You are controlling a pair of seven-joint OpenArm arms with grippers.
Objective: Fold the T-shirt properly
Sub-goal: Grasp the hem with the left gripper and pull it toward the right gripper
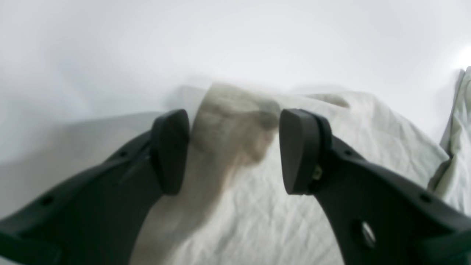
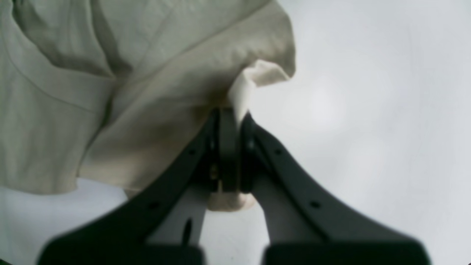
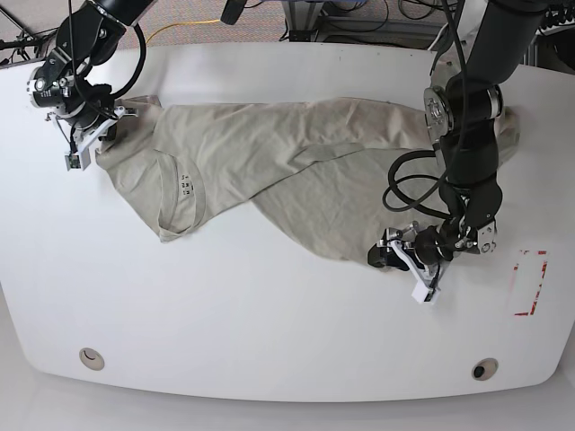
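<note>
The pale beige T-shirt (image 3: pixel 296 162) lies spread and creased across the white table (image 3: pixel 269 305), its collar (image 3: pixel 184 193) toward the left. My right gripper (image 2: pixel 230 147) is shut on a fold of the shirt's edge, at the shirt's far left end in the base view (image 3: pixel 110 132). My left gripper (image 1: pixel 235 151) is open at the shirt's lower hem on the right of the base view (image 3: pixel 379 256). A blurred bit of cloth (image 1: pixel 228 129) lies between its black fingers (image 1: pixel 171 151), and neither pad presses on it.
A red rectangular outline (image 3: pixel 530 283) is marked on the table at the right. Two round holes (image 3: pixel 90 357) (image 3: pixel 485 369) sit near the front edge. Cables and stands crowd the floor behind the table's far edge (image 3: pixel 359 13).
</note>
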